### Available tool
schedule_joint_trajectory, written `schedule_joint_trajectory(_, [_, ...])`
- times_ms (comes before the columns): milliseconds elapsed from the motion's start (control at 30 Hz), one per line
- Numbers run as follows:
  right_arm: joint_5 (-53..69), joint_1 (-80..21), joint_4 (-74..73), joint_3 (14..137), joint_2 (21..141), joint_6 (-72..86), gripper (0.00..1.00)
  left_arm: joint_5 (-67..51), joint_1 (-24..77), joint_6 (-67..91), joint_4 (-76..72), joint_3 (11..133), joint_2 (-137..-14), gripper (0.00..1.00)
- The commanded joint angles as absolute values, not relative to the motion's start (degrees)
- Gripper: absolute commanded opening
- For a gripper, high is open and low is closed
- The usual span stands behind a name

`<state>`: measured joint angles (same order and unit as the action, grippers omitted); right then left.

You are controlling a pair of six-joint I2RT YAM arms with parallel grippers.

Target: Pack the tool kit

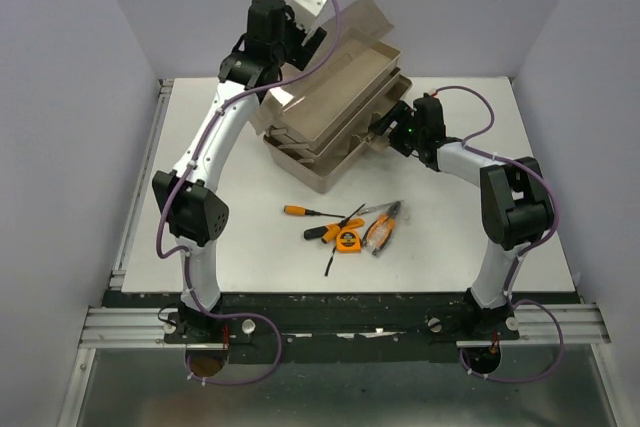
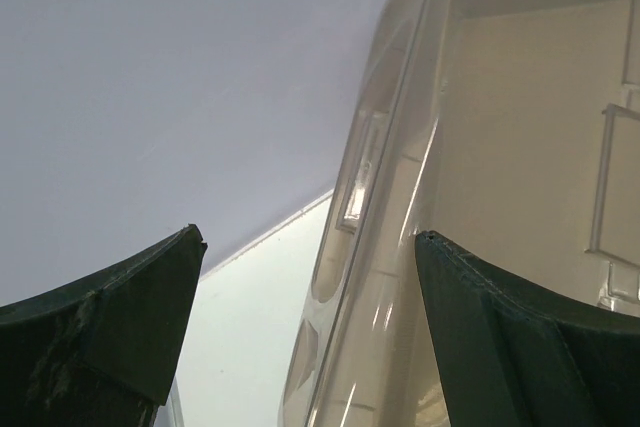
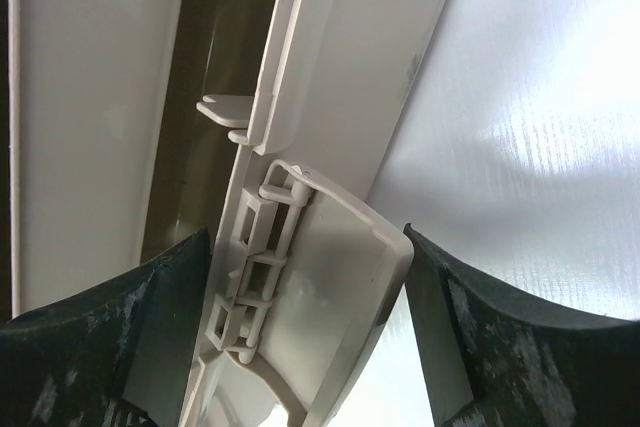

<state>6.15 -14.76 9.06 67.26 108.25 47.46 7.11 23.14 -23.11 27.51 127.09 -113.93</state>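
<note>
Clearly barely begun: the toolbox [image 1: 330, 127] stands open at the back of the table [image 1: 250, 257], while screwdrivers [image 1: 300, 211], tape measure [image 1: 347, 240] and pliers [image 1: 381, 230] lie loose in front. The left gripper [image 2: 310, 237] gapes beside the lid [image 1: 365, 19]; the right gripper [image 3: 305, 237] straddles the latch [image 3: 330, 277], its jaws open

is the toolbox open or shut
Open. In the top view the toolbox has its lid swung up and back, with the trays stepped out below.
</note>
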Motion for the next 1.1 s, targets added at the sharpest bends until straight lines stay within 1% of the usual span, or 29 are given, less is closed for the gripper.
schedule_joint_trajectory(0, [1.58,-12.04,0.88,66.44,111.18,43.68,0.82,5.81,16.00,-21.54,35.42,124.81,-116.28,0.99])
schedule_joint_trajectory(233, [0.97,-11.60,-1.93,66.27,110.92,43.07,0.82,-1.83,14.50,-18.72,34.01,120.32,-114.17,0.99])
schedule_joint_trajectory(667, [0.62,-9.40,-1.93,57.49,103.01,43.59,0.82,-9.92,14.50,-14.24,33.75,116.11,-110.57,0.99])
schedule_joint_trajectory(867, [0.70,-9.23,-2.02,53.71,99.41,44.12,0.82,-10.55,14.50,-12.83,33.13,114.26,-108.99,0.99])
schedule_joint_trajectory(1067, [0.26,-9.05,-2.81,49.31,94.75,44.03,0.82,-8.62,14.24,-12.83,33.66,112.68,-107.32,0.99])
